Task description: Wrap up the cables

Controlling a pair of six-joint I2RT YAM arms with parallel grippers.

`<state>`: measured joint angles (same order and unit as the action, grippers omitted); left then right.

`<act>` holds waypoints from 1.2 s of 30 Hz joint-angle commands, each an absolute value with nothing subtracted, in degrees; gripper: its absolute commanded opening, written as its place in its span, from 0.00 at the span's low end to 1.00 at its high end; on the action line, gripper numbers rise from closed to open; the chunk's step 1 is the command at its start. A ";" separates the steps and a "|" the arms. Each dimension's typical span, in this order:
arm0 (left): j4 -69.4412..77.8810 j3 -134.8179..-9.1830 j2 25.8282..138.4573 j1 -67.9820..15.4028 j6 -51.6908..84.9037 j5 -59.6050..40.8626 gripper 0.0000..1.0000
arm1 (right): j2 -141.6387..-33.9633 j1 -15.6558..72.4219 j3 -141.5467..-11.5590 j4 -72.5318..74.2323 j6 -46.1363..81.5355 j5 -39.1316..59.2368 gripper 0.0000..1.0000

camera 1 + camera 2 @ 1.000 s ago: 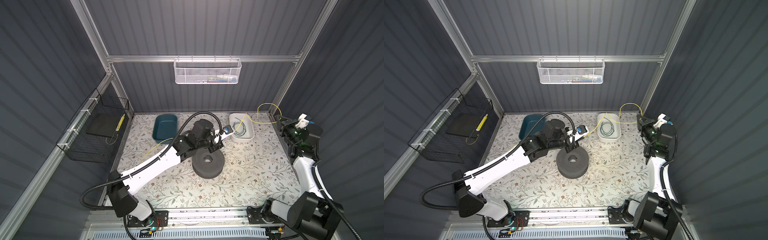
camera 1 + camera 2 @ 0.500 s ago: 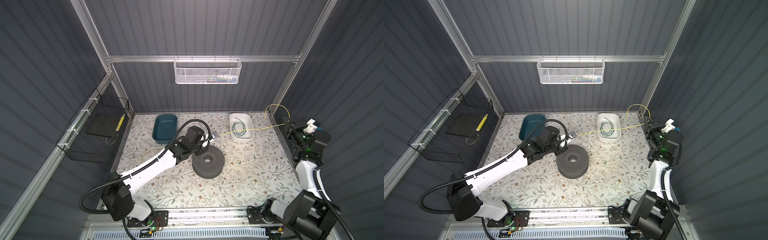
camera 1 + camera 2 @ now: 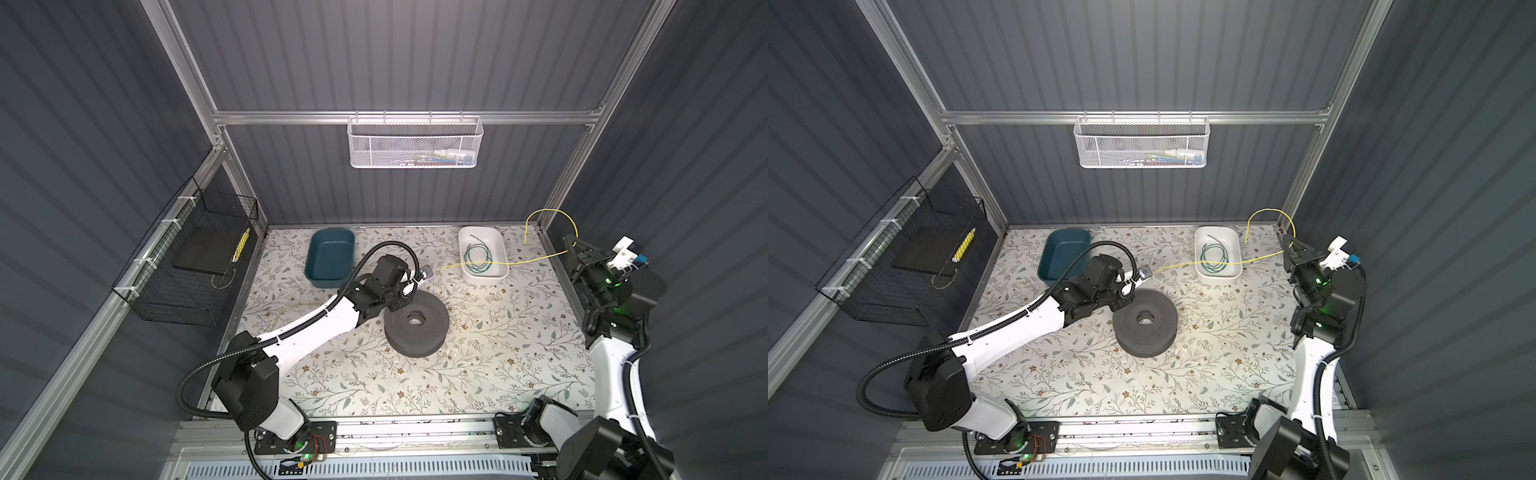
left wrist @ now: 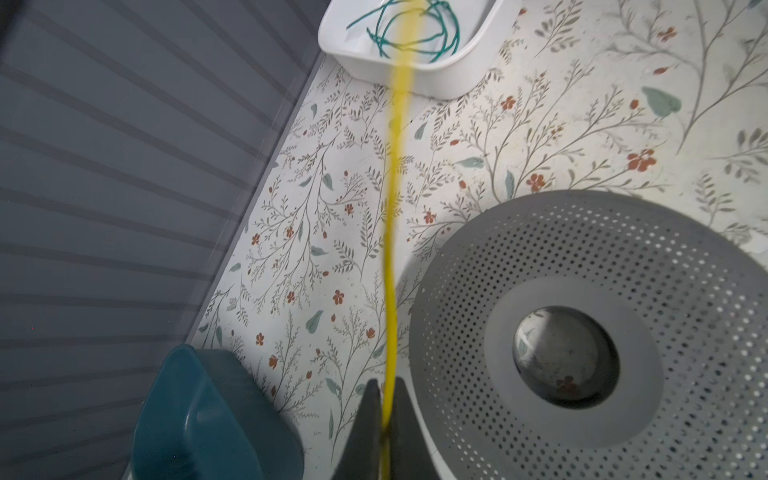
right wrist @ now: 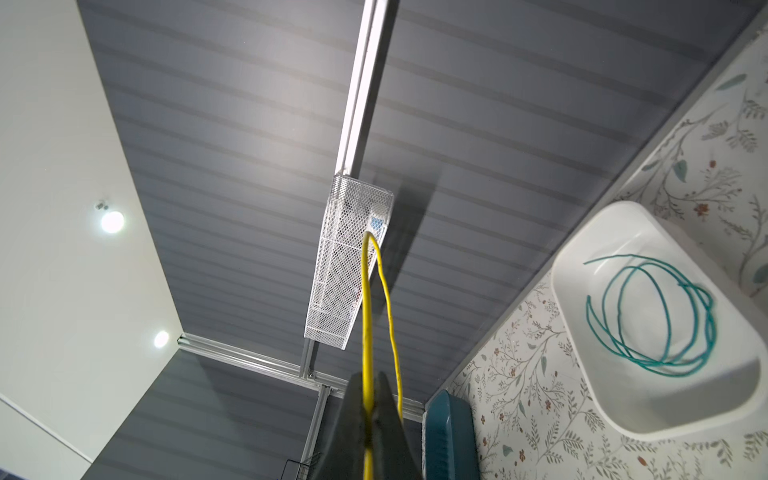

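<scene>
Quick rundown of what we're looking at: the right end effector (image 3: 570,243) is over by the right wall, up off the surface (image 3: 498,353), and it's clenched on the yellow cable (image 3: 532,260); in the right wrist view the cable (image 5: 368,291) comes straight up out of the pinched fingers (image 5: 388,399). From that grip the short free end arcs up and over toward the back right corner, then hangs down with its tip in the air. The long part runs leftward across the white tray (image 3: 484,275) and on to the left end effector (image 3: 426,275). We can't say if it touches the tray rim.

The left end effector sits just beside the back edge of the grey perforated disc (image 3: 432,328), between the teal tub (image 3: 330,257) and the white tray. In the left wrist view the yellow cable (image 4: 392,208) is a blurry streak passing between its two fingers (image 4: 370,407), which stand close on either side; honestly we can't tell if they're pinching it or have let go.

The green cable (image 3: 478,254) lies in loose loops inside the white tray, with no end effector on it.
</scene>
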<state>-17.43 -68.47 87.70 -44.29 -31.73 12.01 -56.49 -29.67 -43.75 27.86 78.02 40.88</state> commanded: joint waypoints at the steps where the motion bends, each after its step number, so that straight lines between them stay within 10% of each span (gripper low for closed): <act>1: -24.25 -71.03 88.60 -42.45 -30.48 14.19 0.29 | -57.80 -28.62 -44.60 26.22 73.86 36.50 0.00; 5: -25.44 -74.62 85.70 -42.44 -29.14 11.27 0.62 | -59.19 -25.92 -45.53 23.97 71.22 35.88 0.00; 12: -26.14 -82.79 77.65 -42.45 -27.71 8.90 0.84 | -58.91 -23.47 -46.54 20.39 67.73 33.30 0.00; 36: 0.00 -105.37 111.97 -59.05 -33.11 -4.07 0.60 | -53.75 -7.21 -44.39 12.48 64.17 27.96 0.00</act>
